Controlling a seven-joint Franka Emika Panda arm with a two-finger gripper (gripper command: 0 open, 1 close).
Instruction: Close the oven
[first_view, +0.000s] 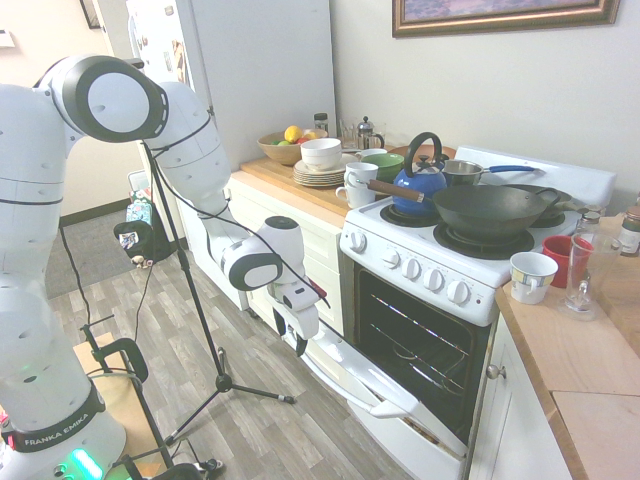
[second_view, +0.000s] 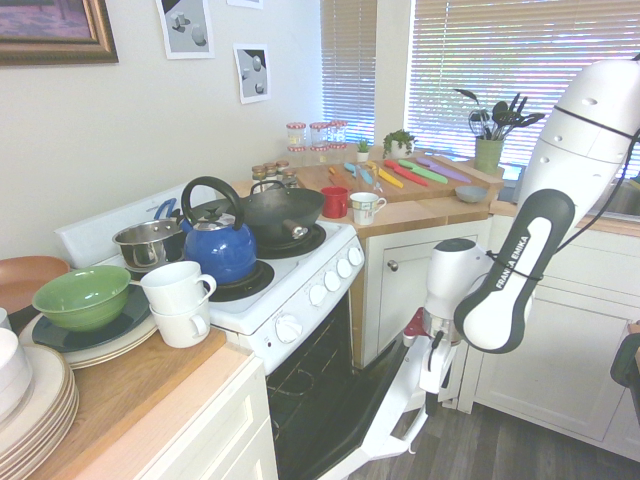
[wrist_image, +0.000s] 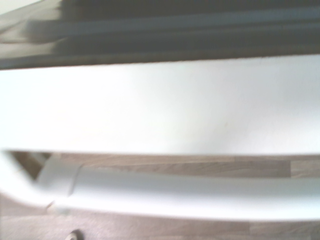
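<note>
White oven (first_view: 440, 300) door hangs open over wood-look flooring (first_view: 200, 340); gripper (first_view: 298, 340) beside it, finger state unclear.

A broad white band, the edge of the oven (wrist_image: 160, 107) door, fills the middle, blurred. Beside it runs its white bar handle (wrist_image: 165, 195), with wood-grain floor (wrist_image: 175, 165) showing through the gap between them. Beyond lies dark glass.

Lighting: bright, even daylight. Source: slatted window blinds (second_view: 500, 50), overexposed in the second exterior view. Glare: washes out the white oven door's edge (wrist_image: 160, 105) in the wrist view, which is soft and out of focus throughout. Both exterior views: sharp, with wide-angle bending at the edges.
</note>
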